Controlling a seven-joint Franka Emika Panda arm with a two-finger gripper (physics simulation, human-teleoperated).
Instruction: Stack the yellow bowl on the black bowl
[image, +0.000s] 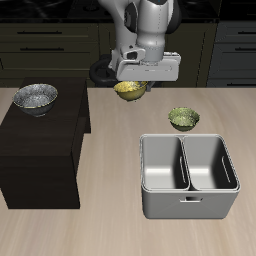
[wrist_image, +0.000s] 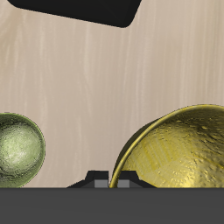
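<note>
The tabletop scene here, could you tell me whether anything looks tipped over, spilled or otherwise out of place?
Nothing stands out. The yellow bowl is held in the gripper, the olive-green bowl sits upright on the table, the black bowl rests upright on the dark cabinet, and the grey two-compartment bin stands square. No spills or damage show.

Even, soft light — sharp renders

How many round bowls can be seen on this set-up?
3. The speckled silvery-grey black bowl sits on the dark cabinet; the bright yellow bowl is held in the gripper; the dull olive-green bowl stands behind the grey two-compartment bin. None seems hidden.
</note>
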